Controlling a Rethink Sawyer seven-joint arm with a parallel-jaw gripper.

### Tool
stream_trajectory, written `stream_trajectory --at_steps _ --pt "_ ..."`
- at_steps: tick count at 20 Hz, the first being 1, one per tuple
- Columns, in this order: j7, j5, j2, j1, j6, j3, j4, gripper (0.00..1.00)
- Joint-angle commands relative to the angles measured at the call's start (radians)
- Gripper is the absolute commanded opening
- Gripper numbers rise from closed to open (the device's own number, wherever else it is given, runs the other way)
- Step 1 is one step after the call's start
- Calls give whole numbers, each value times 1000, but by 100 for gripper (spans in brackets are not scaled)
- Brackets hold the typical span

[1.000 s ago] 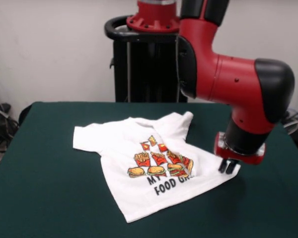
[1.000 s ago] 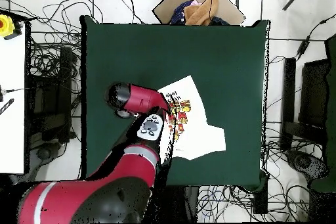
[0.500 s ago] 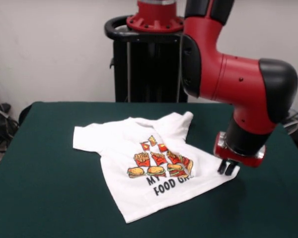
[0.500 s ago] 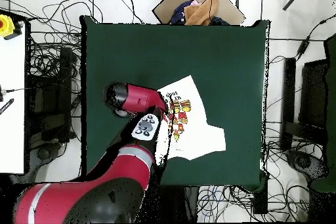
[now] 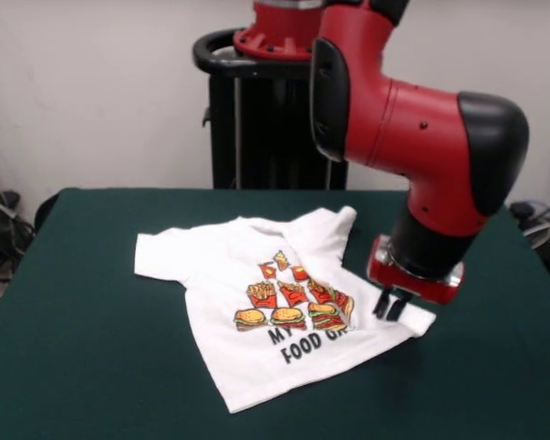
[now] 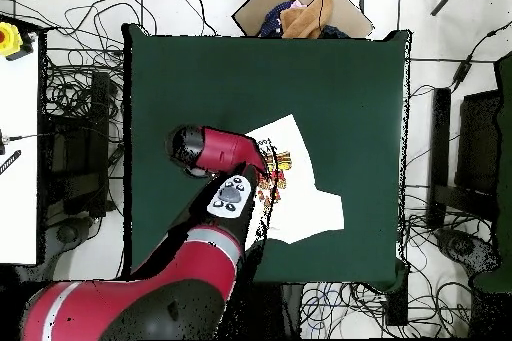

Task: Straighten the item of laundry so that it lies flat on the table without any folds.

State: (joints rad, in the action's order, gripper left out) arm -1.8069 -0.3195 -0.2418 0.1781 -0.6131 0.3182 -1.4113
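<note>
The item of laundry (image 5: 211, 266) is a white T-shirt with burger and fries prints, lying face up mid-table on the dark green table (image 5: 82, 367). One sleeve spreads out at the left. The other sleeve and the right side are folded over near the collar, and a crease covers the end of the black text. My gripper (image 5: 390, 310) points down over the shirt's right hem corner, with its dark fingers close together and their tips at the cloth. In the overhead view the arm hides the gripper, and the shirt (image 6: 312, 202) shows beside it on the table (image 6: 330, 87).
A cardboard box with clothes (image 6: 300, 12) stands just beyond one table edge in the overhead view. Cables cover the floor on all sides. A white bench with a yellow and red button (image 6: 12, 39) is off to the left.
The gripper and forearm have shifted left in the front view, further over the shirt's right corner. The shirt has barely moved, and no more of the text shows.
</note>
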Motion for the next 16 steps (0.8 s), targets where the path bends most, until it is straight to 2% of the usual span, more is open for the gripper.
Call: stream_trajectory --at_steps 1,6,12,16 --pt "-61 63 -134 -91 50 -35 -114 0" --pt "-59 114 -197 -100 21 -30 -158 0" --pt "-61 190 -183 -151 190 -79 -275 0" --pt "-58 223 -171 -189 258 -126 -318 0"
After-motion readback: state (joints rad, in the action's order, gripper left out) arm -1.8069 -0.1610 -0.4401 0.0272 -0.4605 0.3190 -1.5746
